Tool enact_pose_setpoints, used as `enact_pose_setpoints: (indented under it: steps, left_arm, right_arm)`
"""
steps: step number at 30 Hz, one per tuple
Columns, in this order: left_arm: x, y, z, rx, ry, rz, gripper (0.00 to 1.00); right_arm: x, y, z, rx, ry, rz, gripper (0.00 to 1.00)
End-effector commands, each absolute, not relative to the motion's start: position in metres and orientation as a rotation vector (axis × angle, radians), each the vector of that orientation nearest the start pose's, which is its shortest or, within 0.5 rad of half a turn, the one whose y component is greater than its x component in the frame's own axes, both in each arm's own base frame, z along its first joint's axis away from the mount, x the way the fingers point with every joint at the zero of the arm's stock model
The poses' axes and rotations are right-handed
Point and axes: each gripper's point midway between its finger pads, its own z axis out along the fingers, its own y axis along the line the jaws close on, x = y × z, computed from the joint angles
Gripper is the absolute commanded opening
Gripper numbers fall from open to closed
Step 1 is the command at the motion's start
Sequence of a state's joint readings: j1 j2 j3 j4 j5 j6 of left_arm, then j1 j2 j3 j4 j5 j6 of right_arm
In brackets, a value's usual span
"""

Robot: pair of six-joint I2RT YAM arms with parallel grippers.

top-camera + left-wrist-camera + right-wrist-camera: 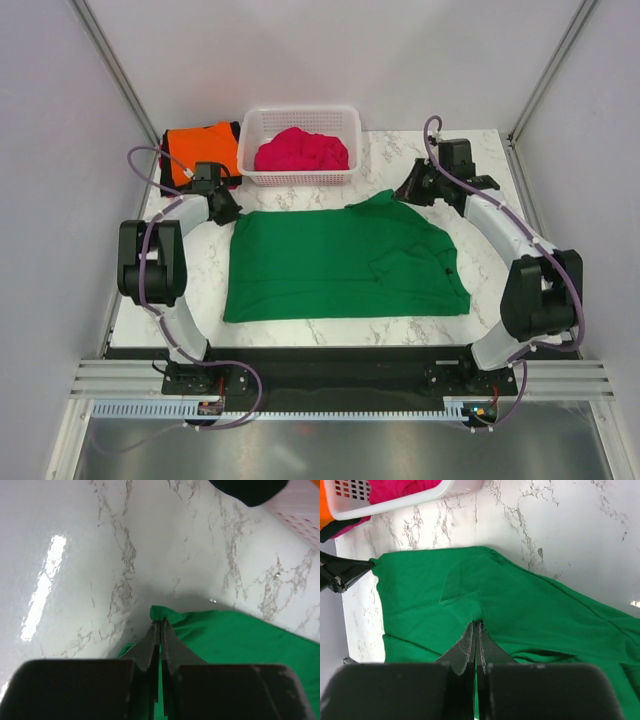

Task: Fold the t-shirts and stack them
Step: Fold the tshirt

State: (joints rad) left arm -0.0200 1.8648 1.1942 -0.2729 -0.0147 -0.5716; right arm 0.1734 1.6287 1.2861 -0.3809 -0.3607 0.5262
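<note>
Green t-shirt lies spread across the middle of the desk, thin floppy cloth that I reckon will sag wherever it isn't held, so corners and hems are the spots to grab. Left fingers are pinched tight on its 10 o'clock corner and right fingers are nipped onto its far edge around 1 o'clock. Further back, a magenta t-shirt sits bunched in the white basket at 12, folded orange t-shirt at 11.
</note>
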Motion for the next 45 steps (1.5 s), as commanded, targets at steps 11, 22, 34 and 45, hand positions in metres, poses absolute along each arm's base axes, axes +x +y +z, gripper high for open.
enact_pose_setpoints:
  steps: [11, 22, 34, 45]
  left_arm:
    - [0.389, -0.034, 0.094, -0.571, 2.333, -0.276, 0.02]
    - [0.36, -0.033, 0.103, -0.529, 2.265, -0.291, 0.02]
    - [0.329, -0.023, 0.099, -0.552, 2.223, -0.242, 0.02]
    - [0.297, -0.001, 0.11, -0.697, 2.051, -0.175, 0.2]
  right_arm:
    - [0.335, 0.113, 0.175, 0.247, 2.317, 0.629, 0.0]
    - [0.285, 0.087, 0.183, 0.308, 2.275, 0.542, 0.0]
    - [0.243, 0.067, 0.159, 0.456, 2.287, 0.452, 0.0]
    - [0.218, 0.051, 0.147, 0.675, 2.226, 0.413, 0.01]
